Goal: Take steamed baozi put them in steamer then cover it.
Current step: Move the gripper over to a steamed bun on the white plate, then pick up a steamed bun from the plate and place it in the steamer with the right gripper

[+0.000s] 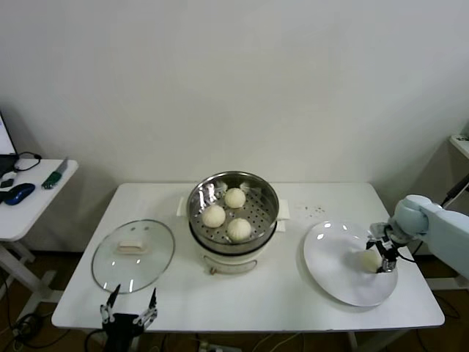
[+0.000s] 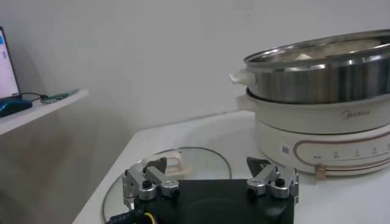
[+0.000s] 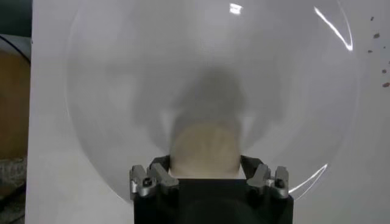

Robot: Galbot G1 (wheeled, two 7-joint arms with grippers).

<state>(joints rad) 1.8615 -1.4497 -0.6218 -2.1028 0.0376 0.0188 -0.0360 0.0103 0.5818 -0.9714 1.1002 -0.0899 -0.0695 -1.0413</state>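
The white table (image 1: 293,293) is carrying everything — the stainless-steel steamer (image 1: 233,192) on its white electric pot base (image 1: 229,258) is sitting at the centre, uncovered, with three steamed baozi (image 1: 214,215) lying inside. The white plate (image 1: 333,271) is resting to its right, the glass cover (image 1: 133,255) lying flat to its left. The right gripper (image 1: 382,257) is closing around the fourth baozi (image 1: 370,259) on the plate. The left gripper (image 1: 129,309) is hovering at the table's front edge beside the cover — fingers spread, grasping nothing.
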